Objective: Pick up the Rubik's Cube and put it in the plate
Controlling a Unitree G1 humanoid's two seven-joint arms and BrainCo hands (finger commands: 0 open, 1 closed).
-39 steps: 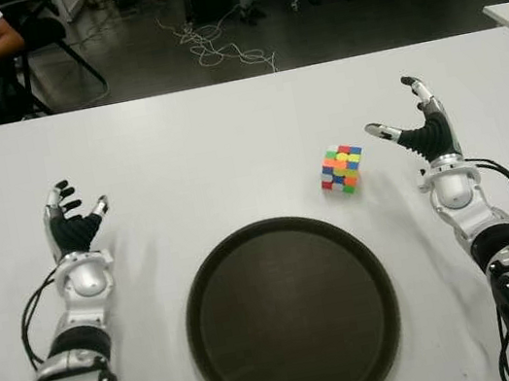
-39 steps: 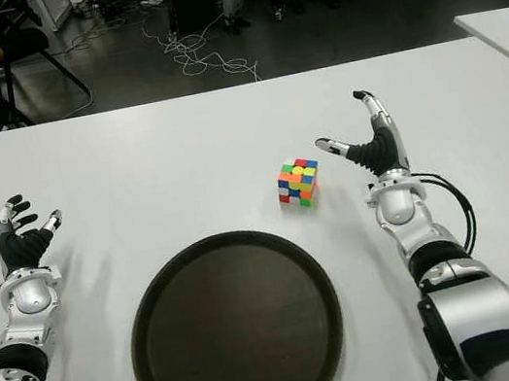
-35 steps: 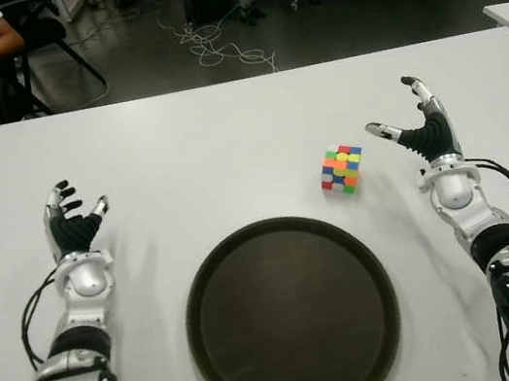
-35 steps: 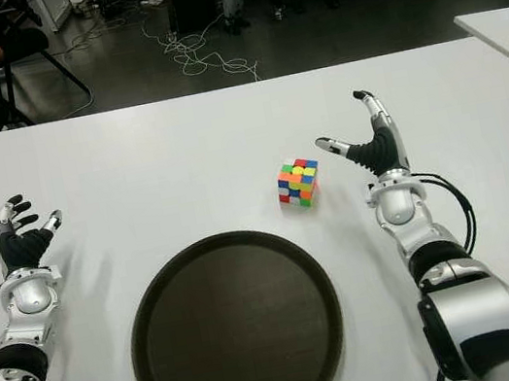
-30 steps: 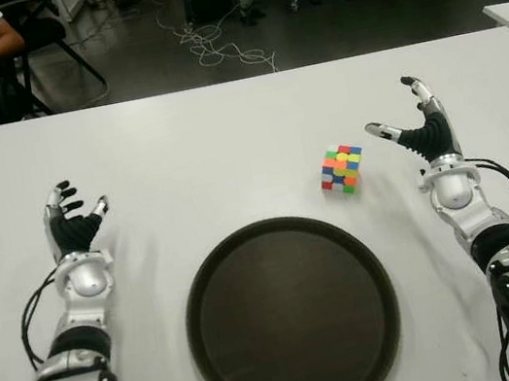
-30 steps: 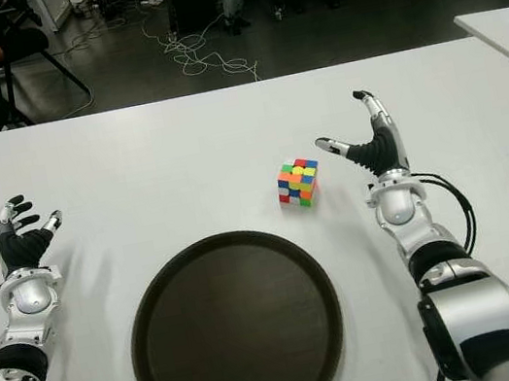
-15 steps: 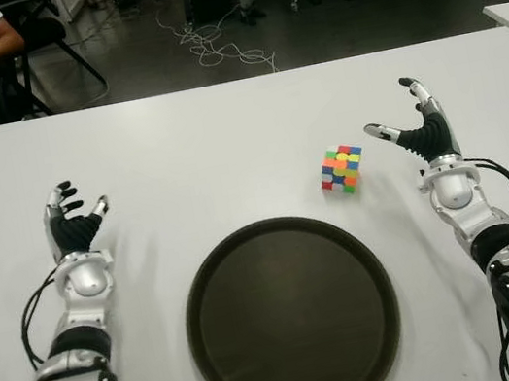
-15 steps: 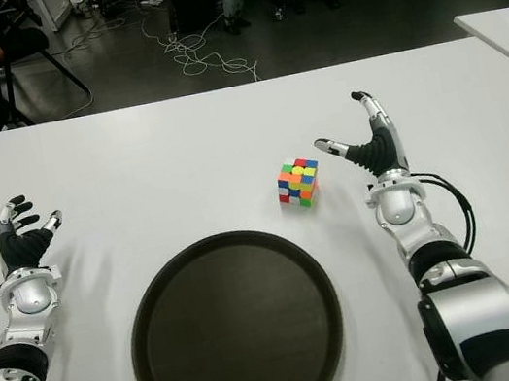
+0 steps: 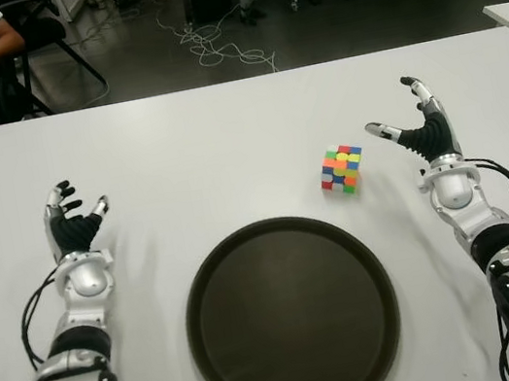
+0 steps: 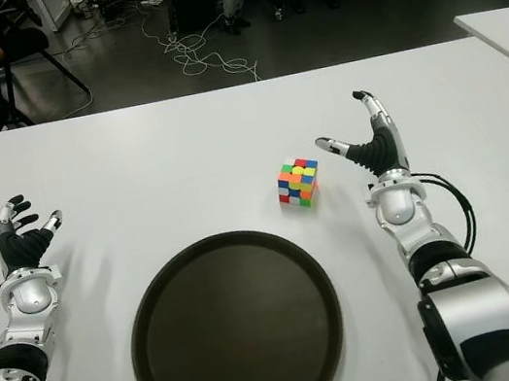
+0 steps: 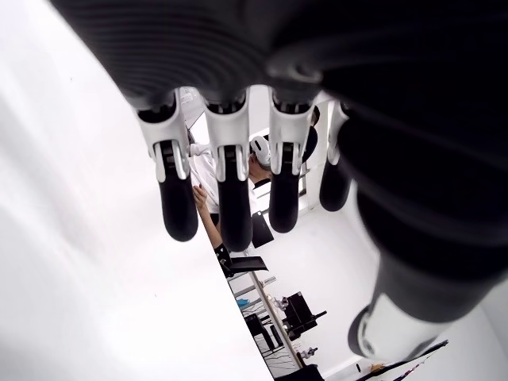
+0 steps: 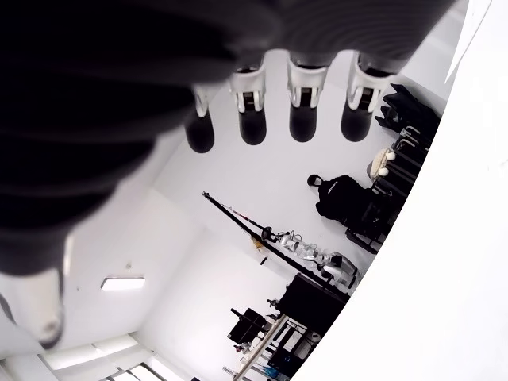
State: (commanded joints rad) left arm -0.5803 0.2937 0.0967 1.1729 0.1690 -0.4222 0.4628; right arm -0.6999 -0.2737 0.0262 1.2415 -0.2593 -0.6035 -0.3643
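- Covering most of both eye views, a white table (image 9: 225, 136) is seen, and all the task's things are set on it.
- Nearest to the robot, at the middle of the near edge, the round dark plate (image 9: 291, 314) is laid; nothing is seen inside it.
- Just beyond the far right part of the plate's rim, the Rubik's Cube (image 9: 341, 168) is placed on the bare table, apart from the rim and not touched by any hand.
- To the right of the cube, near it but with a clear gap, the right hand (image 9: 414, 128) is held with its fingers spread and its palm turned toward the cube; nothing is grasped, which is also shown in the right wrist view, where only straight fingers (image 12: 302, 111) are seen.
- Far on the other side of the plate, the left hand (image 9: 72, 223) is shown, loosely opened and empty, well apart from the cube.
- The right hand is judged the nearer one by far; the cube lies to its left, toward the robot's middle, so a short sideways reach is called for, and afterwards the cube must be carried toward the robot and to the left, over the rim.
- No long axis is given by a cube; it is only turned a little, so that a corner points toward the plate.
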